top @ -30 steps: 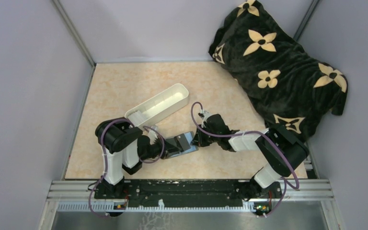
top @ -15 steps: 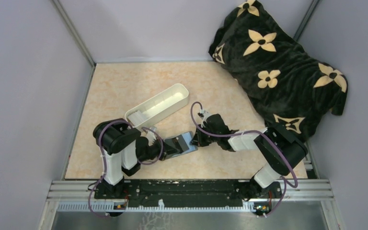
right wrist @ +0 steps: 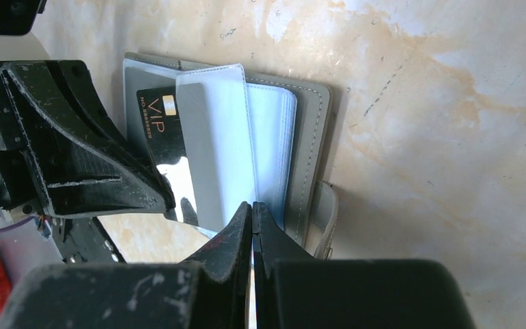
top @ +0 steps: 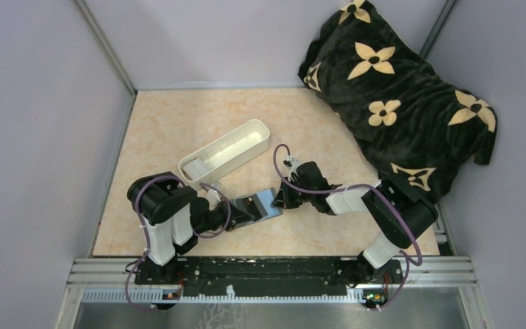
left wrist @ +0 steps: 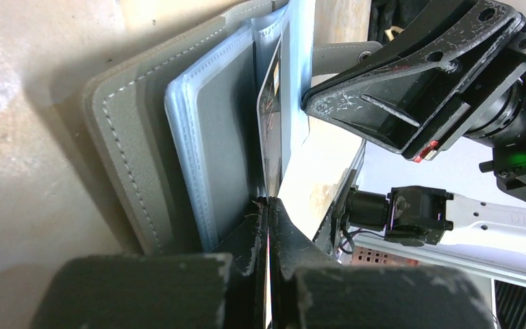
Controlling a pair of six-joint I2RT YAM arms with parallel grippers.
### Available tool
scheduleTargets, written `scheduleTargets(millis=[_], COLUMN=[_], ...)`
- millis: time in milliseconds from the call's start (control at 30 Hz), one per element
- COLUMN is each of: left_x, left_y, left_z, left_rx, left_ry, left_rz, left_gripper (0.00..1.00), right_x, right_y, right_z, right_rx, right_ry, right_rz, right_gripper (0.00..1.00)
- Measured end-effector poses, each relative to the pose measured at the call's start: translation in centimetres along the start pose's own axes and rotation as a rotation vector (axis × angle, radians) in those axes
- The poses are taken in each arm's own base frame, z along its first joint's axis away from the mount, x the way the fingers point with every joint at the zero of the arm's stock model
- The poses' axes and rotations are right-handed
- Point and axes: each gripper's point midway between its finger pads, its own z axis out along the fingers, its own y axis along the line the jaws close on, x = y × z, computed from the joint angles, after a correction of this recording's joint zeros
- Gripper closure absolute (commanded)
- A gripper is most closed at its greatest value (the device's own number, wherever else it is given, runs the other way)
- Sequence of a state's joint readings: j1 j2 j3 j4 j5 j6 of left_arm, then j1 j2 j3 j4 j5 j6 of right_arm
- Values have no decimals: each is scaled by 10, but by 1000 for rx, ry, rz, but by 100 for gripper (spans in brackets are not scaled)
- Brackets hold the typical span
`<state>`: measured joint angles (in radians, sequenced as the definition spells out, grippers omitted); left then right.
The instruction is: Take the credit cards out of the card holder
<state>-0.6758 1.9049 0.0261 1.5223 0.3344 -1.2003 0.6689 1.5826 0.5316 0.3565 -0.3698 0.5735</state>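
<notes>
Extraction wants a straight pull: left tool (left wrist: 268,203) pinches black card (right wrist: 159,120), right tool (right wrist: 252,208) clamps card holder (right wrist: 309,130) sleeve steady.

Top view: wallet (top: 259,203) was half covered by the left fingers (top: 236,215) and right fingers (top: 279,199), and the cards in it were too small to make out. A pale patch at the near end of the white tray (top: 227,152) was too small to tell. The blanket (top: 397,89) was cut off by the top edge.

Left wrist: black card (left wrist: 268,116) showed edge-on, its face hidden and its lower end buried between the left fingers.

Right wrist: the card's right side sat under a cloudy sleeve (right wrist: 216,144), and a lower corner was behind a left finger. The small print under "VIP" was "NO." and a row of eights. The strap (right wrist: 325,205) was partly behind the right fingers. Card count in the pockets couldn't be told.
</notes>
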Motion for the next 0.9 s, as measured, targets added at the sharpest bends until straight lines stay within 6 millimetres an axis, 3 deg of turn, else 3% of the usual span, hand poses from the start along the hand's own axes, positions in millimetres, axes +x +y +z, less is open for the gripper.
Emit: scheduleTargets(millis=[333,667,900], left_x=[-2,-24,-34], left_y=[-11,-76,-54], left_z=[-5,-25,-47], left_rx=[38,210,36], left_ry=[-13,-109,-173], left_rz=[45,214,310], left_gripper=[100,100,100], right_x=[-2,-24,-26], right_y=[-2,-17,-18], right_z=[2,4,4], right_rx=[-27,-2,-1], right_ry=[19,-42,-42], right_rz=[25,40,38], right_gripper=[100,100,100])
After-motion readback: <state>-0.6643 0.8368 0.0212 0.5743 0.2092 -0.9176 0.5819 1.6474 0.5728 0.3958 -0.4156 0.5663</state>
